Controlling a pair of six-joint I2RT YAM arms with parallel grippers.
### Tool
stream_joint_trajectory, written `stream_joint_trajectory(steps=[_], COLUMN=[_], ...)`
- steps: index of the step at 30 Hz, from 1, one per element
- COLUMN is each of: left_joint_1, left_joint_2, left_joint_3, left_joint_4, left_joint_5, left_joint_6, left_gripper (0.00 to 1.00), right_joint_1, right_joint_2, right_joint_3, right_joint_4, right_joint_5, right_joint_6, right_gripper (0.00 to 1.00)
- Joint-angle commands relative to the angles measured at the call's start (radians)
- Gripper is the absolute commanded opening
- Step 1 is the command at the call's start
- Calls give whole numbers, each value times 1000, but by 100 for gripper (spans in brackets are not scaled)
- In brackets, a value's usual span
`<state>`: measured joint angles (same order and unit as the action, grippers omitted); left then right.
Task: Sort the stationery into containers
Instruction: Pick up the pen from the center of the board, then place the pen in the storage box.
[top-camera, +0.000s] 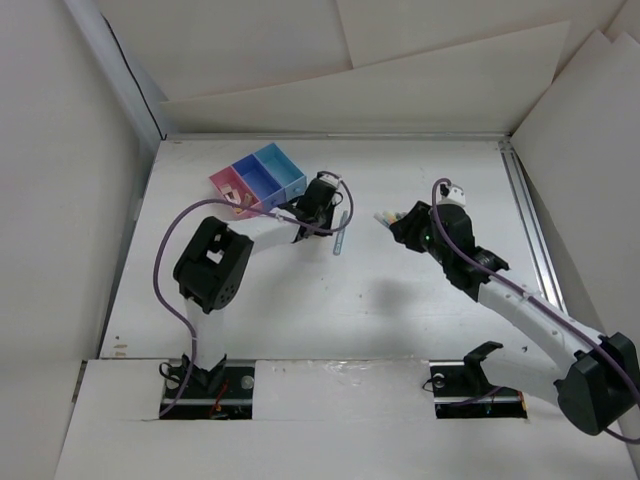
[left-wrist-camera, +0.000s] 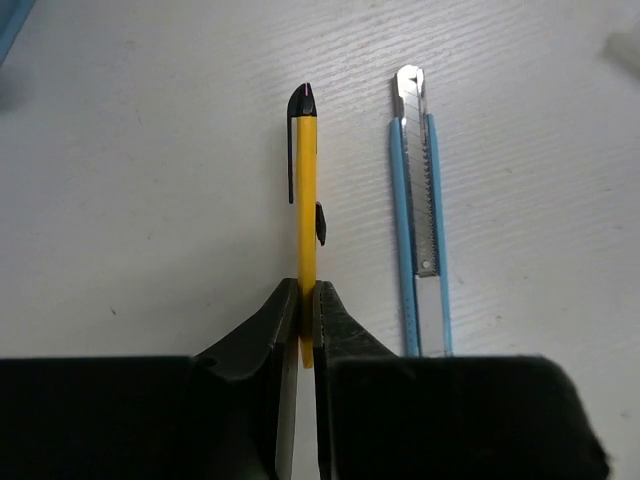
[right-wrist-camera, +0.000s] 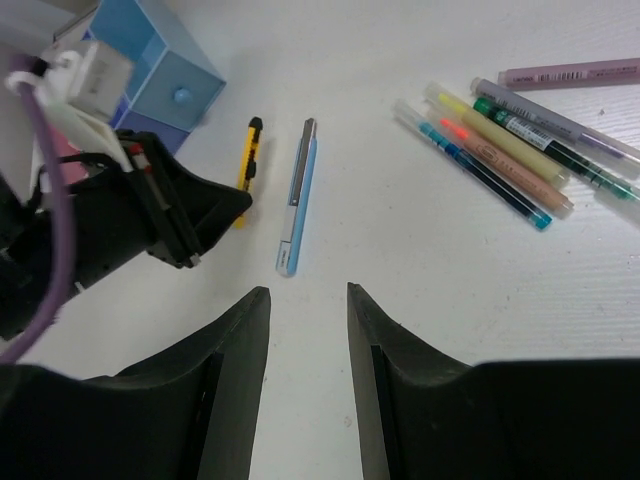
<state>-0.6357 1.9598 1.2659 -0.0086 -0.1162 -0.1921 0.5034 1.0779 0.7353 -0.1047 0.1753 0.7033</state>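
Left gripper (left-wrist-camera: 306, 298): was squeezed down to just a pen's width, both fingers pinching the near end of the yellow pen (left-wrist-camera: 306, 190).
Yellow pen: stuck straight out from the fingers, black clip end pointing away. It was lying on the table (top-camera: 400, 300) or barely off it, honestly couldn't tell which.
Blue cutter (left-wrist-camera: 422, 220): lay flat just beside the yellow pen on its right in the left wrist view, parallel and not touching.
Right gripper (right-wrist-camera: 307, 292): was partly open with nothing in it, hanging over bare table, the cutter's near end just ahead of it.
Pens (right-wrist-camera: 500, 150): a loose bunch lay side by side at a slant, off to the right in the right wrist view.
Purple pen (right-wrist-camera: 570, 72): lay on its own just past that bunch.
Bins (top-camera: 258, 178): pink, dark blue and light blue, joined in a row at the far left of the table, right next to the left gripper. The pink one had something small in it, too tiny to make out.
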Motion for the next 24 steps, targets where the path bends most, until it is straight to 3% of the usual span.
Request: stream_joint_trajectory(steps=[1, 4, 11, 15, 24], left_joint_1=[-5, 25, 223, 378, 482], left_joint_2=[-188, -278, -389, -389, -236], left_joint_3=[4, 13, -68, -111, -20], left_joint_4=[33, 71, 159, 193, 151], left_joint_5=[38, 49, 62, 116, 171], left_joint_6=[-113, -217, -450, -549, -576], left_gripper=[0, 0, 0, 0, 0], right_joint_1=[-6, -6, -6, -6, -6], right_joint_2=[-33, -33, -33, -33, -33], right_joint_3=[-8, -8, -8, -8, -17], right_joint_4=[52, 53, 53, 53, 53], right_joint_5=[1, 1, -8, -8, -8], right_joint_6=[-13, -13, -13, -13, -13], right_gripper=[43, 43, 43, 43, 43])
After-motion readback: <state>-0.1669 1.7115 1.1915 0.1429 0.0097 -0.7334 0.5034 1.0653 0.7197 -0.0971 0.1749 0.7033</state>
